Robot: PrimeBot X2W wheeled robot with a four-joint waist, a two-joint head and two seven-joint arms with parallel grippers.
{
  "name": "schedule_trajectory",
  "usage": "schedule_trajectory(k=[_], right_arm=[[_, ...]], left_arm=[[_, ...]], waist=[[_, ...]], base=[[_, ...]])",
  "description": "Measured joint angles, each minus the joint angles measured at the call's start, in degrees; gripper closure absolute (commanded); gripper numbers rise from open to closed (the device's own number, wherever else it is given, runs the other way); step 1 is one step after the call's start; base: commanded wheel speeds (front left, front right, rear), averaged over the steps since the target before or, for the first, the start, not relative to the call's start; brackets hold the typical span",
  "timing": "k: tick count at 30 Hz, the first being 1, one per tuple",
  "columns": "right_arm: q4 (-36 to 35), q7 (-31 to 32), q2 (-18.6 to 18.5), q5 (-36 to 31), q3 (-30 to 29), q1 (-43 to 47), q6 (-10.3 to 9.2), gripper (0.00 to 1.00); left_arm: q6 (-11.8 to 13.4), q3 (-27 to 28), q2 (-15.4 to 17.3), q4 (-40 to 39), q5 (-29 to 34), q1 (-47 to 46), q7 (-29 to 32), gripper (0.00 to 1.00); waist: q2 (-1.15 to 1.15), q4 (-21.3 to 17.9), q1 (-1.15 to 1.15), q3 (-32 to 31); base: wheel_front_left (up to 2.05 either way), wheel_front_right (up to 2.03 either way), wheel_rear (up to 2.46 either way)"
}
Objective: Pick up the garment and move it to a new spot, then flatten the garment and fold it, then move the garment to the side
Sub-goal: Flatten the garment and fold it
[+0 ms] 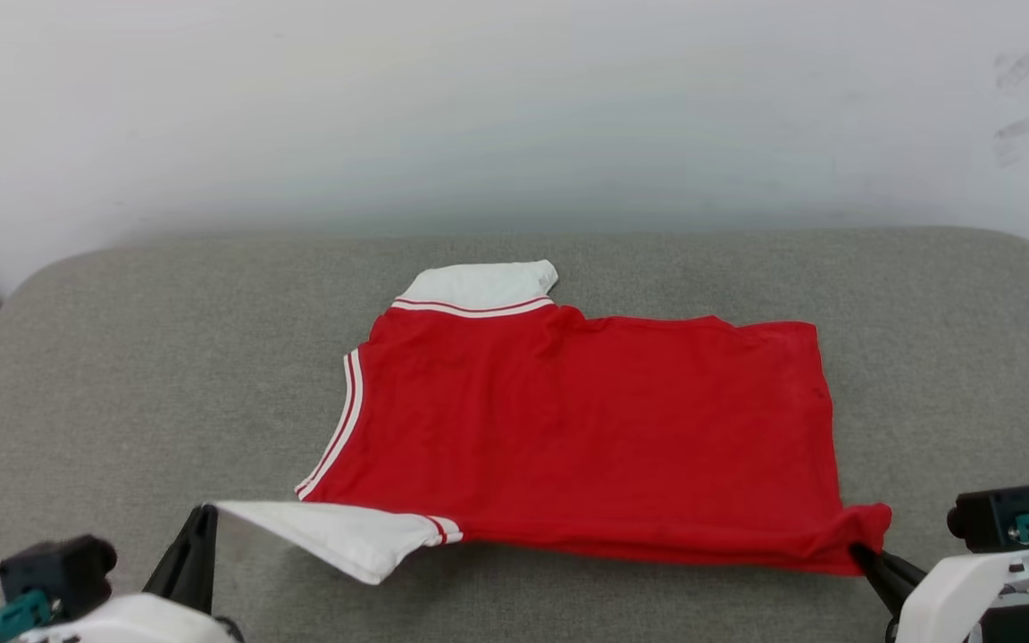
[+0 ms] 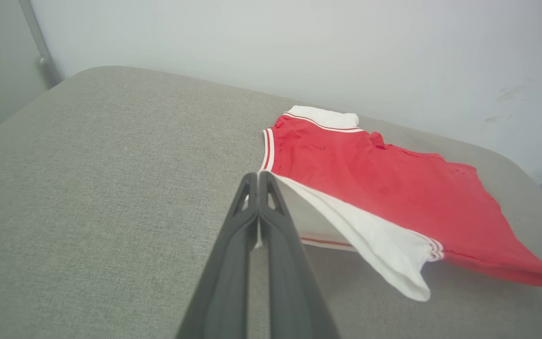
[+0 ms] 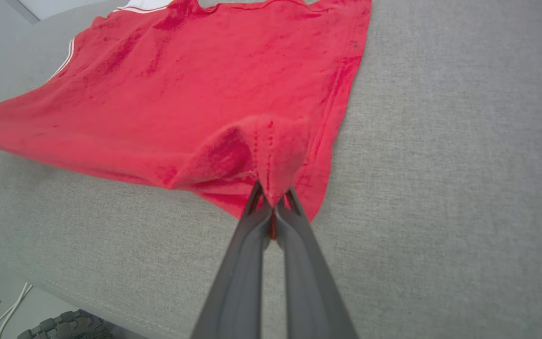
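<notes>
So the red shirt (image 1: 586, 420) is lying spread out, plain red side up, in the middle of the head view. It's on a grey fabric-covered surface (image 1: 121, 357), collar end toward the left of the frame and hem toward the right. The upper white sleeve (image 1: 479, 284) sticks out at the shirt's top edge, toward the pale wall (image 1: 514, 107).

The lower white sleeve (image 1: 336, 534) is at the lower left, stretched to a point. The left gripper (image 1: 204, 516) has its two dark fingers pressed together on the tip of it. In the left wrist view you can see the white cloth pinched between them and the sleeve raised a bit off the surface.

Over at the lower right, the right gripper (image 1: 863, 555) is clamped on the hem corner. The right wrist view shows red cloth bunched into a little peak right at the fingertips.

The shirt's bottom edge runs fairly straight between the two grippers, with a shadow under it. The rest lies flat with light wrinkles.

Bottom left of the right wrist view there's a white cable (image 3: 10, 310) and something with a knobby tread (image 3: 64, 325), can't tell what exactly.
</notes>
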Motion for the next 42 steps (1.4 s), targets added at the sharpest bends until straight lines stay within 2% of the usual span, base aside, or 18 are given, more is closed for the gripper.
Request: schedule_trajectory(k=[8, 16, 22, 23, 24, 25, 26, 28, 35, 42], right_arm=[[4.03, 3.25, 2.11, -3.07, 0.97, -7.18, -0.01, 1.0], [11.17, 2.6, 1.71, -3.77, 3.28, -18.22, -0.01, 1.0], [18.52, 0.66, 1.57, -3.74, 5.72, -23.79, -0.01, 1.0], [19.69, 0.1, 1.62, -3.7, 6.1, -24.34, -0.01, 0.92], [20.57, -0.6, 1.65, -3.67, 6.49, -24.86, -0.01, 0.55], [21.49, -1.27, 1.71, -3.56, 6.66, -25.42, 0.0, 0.0], [22.32, -1.96, 1.78, -3.33, 6.97, -25.93, 0.01, 0.0], [23.27, -3.66, 1.94, -3.11, 7.95, -26.52, 0.02, 0.0], [23.57, -12.65, 1.49, -1.62, 9.61, -25.12, 0.0, 0.0], [18.61, -24.19, 1.51, -3.39, 7.42, -20.88, -0.01, 0.0]], left_arm=[[-7.58, -2.42, -3.45, 13.19, -1.63, -13.01, -2.24, 1.0], [-14.19, -5.21, -7.37, 27.46, -2.07, -28.66, -3.11, 1.0], [-18.49, -7.55, -9.8, 38.75, -2.99, -36.02, -1.72, 1.0], [-19.27, -7.97, -10.27, 40.55, -3.22, -36.99, -1.36, 1.0], [-19.92, -8.29, -10.78, 42.35, -3.52, -37.82, -1.14, 1.0], [-20.48, -8.59, -11.36, 43.88, -3.58, -38.62, -1.13, 1.0], [-21.05, -8.64, -11.93, 45.59, -4.11, -39.33, -1.0, 0.91], [-22.12, -9.02, -12.66, 48.36, -4.5, -40.42, -0.78, 0.0], [-24.64, -8.89, -13.02, 54.78, -4.61, -41.98, -3.31, 0.0], [-24.94, -8.1, -10.05, 54.33, -5.33, -41.09, -2.44, 0.0]], waist=[[0.0, -0.55, 0.01, 3.88], [0.0, -0.84, 0.02, 11.39], [0.0, -1.1, 0.02, 16.09], [0.0, -1.13, 0.02, 16.63], [0.0, -1.15, 0.02, 17.08], [0.0, -1.16, 0.03, 17.44], [0.0, -1.19, 0.03, 17.64], [0.0, -1.32, 0.02, 17.74], [0.0, -2.11, 0.02, 15.81], [0.0, -3.54, 0.02, 10.85]], base=[[0.0, 0.0, 0.0], [0.0, 0.0, 0.0], [0.0, 0.0, 0.0], [0.0, 0.0, 0.0], [0.0, 0.0, 0.0], [0.0, 0.0, 0.0], [0.0, 0.0, 0.0], [0.0, 0.0, 0.0], [0.0, 0.0, 0.0], [0.0, 0.0, 0.0]])
